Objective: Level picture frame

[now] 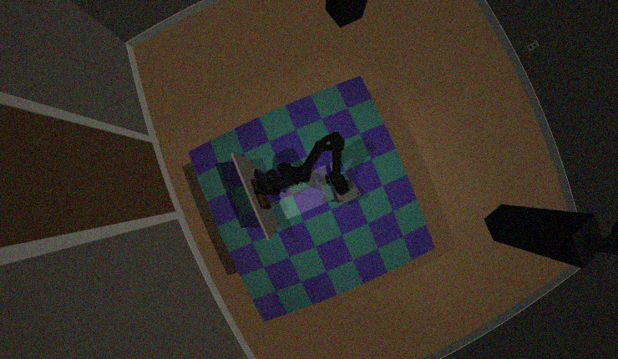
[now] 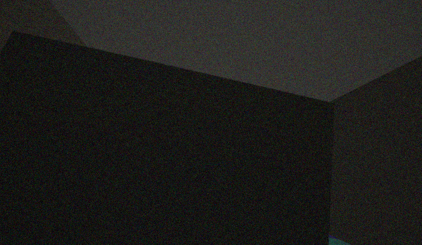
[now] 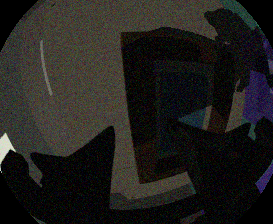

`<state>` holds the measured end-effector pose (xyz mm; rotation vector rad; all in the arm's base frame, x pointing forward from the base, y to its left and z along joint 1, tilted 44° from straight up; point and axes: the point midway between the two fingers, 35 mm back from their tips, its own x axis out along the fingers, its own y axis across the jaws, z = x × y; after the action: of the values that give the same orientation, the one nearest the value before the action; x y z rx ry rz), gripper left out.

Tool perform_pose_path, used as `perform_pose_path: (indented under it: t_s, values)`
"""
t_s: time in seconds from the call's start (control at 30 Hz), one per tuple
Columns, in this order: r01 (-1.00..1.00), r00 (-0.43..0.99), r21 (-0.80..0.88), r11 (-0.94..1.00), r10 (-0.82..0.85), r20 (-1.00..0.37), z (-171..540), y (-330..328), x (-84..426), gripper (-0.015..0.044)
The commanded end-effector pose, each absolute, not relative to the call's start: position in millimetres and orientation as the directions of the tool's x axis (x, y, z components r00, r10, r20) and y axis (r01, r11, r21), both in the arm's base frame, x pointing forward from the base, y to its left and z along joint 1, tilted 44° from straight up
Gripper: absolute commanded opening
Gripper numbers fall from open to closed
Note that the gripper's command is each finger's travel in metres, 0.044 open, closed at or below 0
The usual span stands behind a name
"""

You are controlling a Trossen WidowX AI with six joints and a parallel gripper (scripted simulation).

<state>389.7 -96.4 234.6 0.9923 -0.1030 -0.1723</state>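
Dark rectangular picture frame hangs on the grey wall panel, dead ahead. Gripper at 6 o'clock, fingers apart, holding nothing. Looks stiff and light; I'd pinch a side rail.

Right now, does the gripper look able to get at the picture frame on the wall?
Probably yes. The gripper is open, and in the wrist view the picture frame sits right ahead on the wall, with nothing showing between them. The dim light hides the final gap.
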Motion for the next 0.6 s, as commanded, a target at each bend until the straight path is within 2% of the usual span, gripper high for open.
perform_pose_path:
  t_s: [0.0, 0.2, 0.57]
  values:
    - [0.099, 0.981, 0.836, 0.539, -0.195, 0.009, 235.0, -96.9, 389.8, 0.026]
    - [0.099, 0.981, 0.836, 0.539, -0.195, 0.009, 235.1, -97.3, 389.9, 0.026]
    - [0.099, 0.981, 0.836, 0.539, -0.195, 0.009, 235.1, -97.3, 389.9, 0.0187]
